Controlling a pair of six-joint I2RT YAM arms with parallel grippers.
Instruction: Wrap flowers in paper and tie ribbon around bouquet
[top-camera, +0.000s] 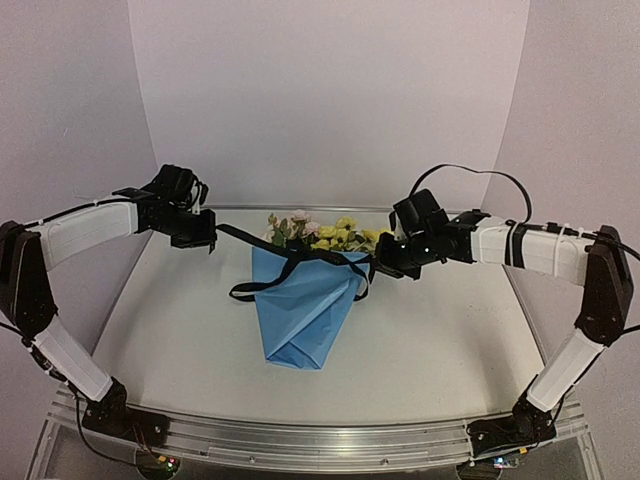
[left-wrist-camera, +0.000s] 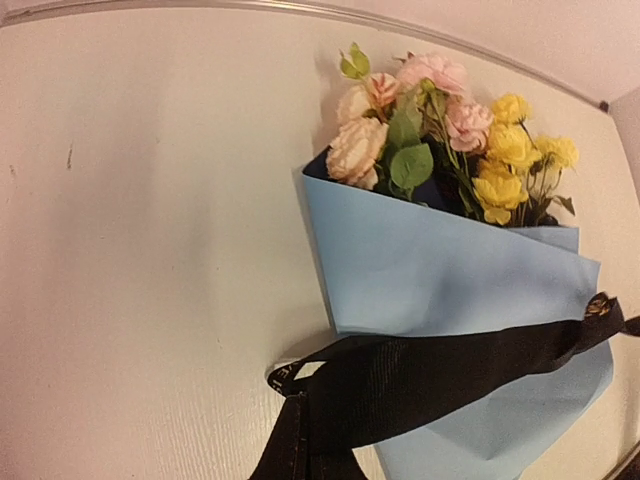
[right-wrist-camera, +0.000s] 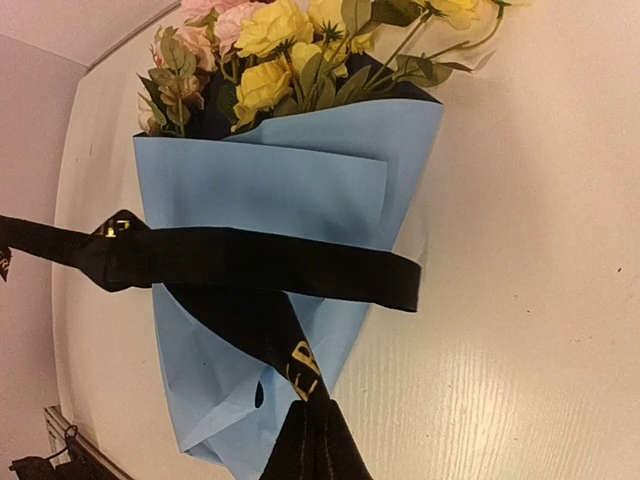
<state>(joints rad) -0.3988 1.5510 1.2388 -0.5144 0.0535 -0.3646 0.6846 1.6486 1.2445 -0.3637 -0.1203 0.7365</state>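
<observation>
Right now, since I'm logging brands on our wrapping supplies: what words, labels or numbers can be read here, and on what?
"FR": gold capitals on the black ribbon, right wrist view; further letters, hard to make out, show on its loop by the left gripper.
Gold marks at the ribbon's twist, both wrist views: too crumpled to read.
On the paper and flowers: no text.

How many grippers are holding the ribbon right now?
2. The left gripper holds one ribbon end left of the bouquet; the right gripper holds the other end at its right.
</observation>
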